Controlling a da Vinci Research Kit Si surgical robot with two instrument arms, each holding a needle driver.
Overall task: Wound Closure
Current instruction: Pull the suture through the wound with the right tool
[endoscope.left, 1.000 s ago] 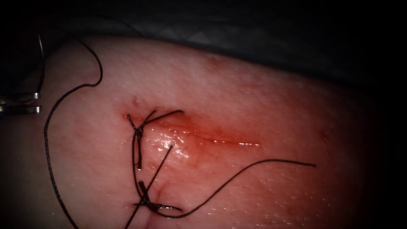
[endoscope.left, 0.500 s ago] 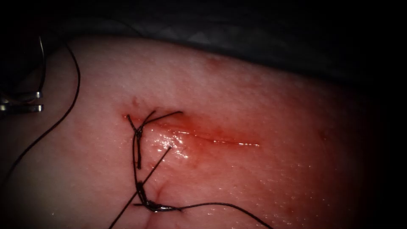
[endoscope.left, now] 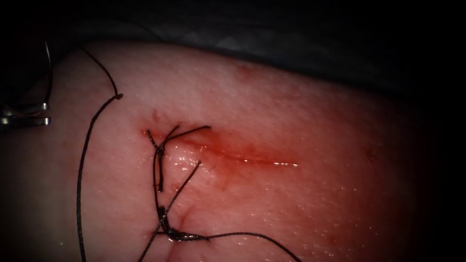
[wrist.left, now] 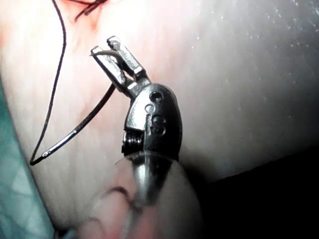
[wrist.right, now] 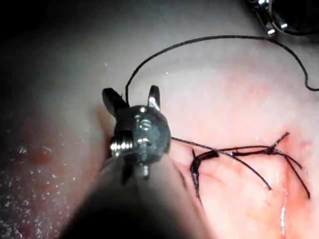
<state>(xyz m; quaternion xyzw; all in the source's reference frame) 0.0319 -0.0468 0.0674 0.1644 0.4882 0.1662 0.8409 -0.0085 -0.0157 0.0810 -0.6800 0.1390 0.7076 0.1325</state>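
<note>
Endoscope view. At the far left edge, well apart from the cut [endoscope.left: 252, 160]: the left hand [endoscope.left: 26, 115], with the curved needle [endoscope.left: 49, 73] rising from it, clear of the tissue [endoscope.left: 291, 111]. From there, dark thread [endoscope.left: 81, 170] looping over the skin left of the cut and dropping out of view. At the cut's left end, two tied stitches: an upper knot [endoscope.left: 159, 151] and a lower knot [endoscope.left: 167, 232], with short ends sticking out of both. From the lower knot, one more strand trailing away to the right. Around the left part of the cut, wet red fluid [endoscope.left: 208, 145]. To the right of the stitches, a thin line of cut with no thread across it.

Left wrist view. Left hand clamped together on the needle close to its point, the sharp end poking just past the jaws. Rest of the curve hanging free down to the swaged end, where the thread joins. Not in the tissue anywhere.

Right wrist view. Right hand [wrist.right: 132, 98] spread apart above the skin, just beside the lower knot. Grips nothing, as far as can be judged, though a strand runs up to the gap between the jaws; cannot tell whether it touches them.

Progress, as a judgement: partly closed. Two stitches done at the left end; most of the cut's length toward the right left to close.
</note>
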